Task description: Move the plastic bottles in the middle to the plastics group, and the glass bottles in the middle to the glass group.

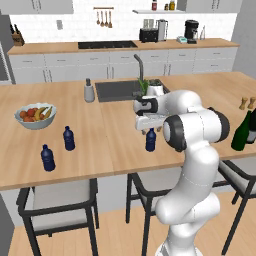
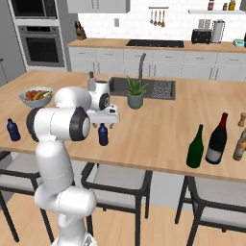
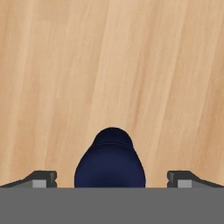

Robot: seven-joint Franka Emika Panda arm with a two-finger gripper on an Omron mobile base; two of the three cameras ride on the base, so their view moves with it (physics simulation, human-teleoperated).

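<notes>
Wooden desk (image 1: pixel 115 150) spans the frame. At left of the left base view stand the plastics group (image 1: pixel 58 148), two blue bottles. At centre, the plastic bottle (image 1: pixel 150 140) stands upright directly beneath the gripper (image 1: pixel 151 131), long axis vertical. In the hand view the fingertips (image 3: pixel 43 178) sit spread, flanking it without contact. Glass bottles (image 1: pixel 241 132) stand at right.

The wooden surface (image 1: pixel 120 145) carries a fruit bowl (image 1: pixel 35 116), two blue bottles (image 1: pixel 48 158) at its left and a third (image 1: pixel 150 140) mid-front. A sink (image 2: pixel 144 87), plant (image 2: pixel 136 93) and dispenser (image 1: pixel 89 91) sit behind. Green (image 2: pixel 195 147) and black (image 2: pixel 217 140) bottles stand right, near shakers (image 1: pixel 243 103).
</notes>
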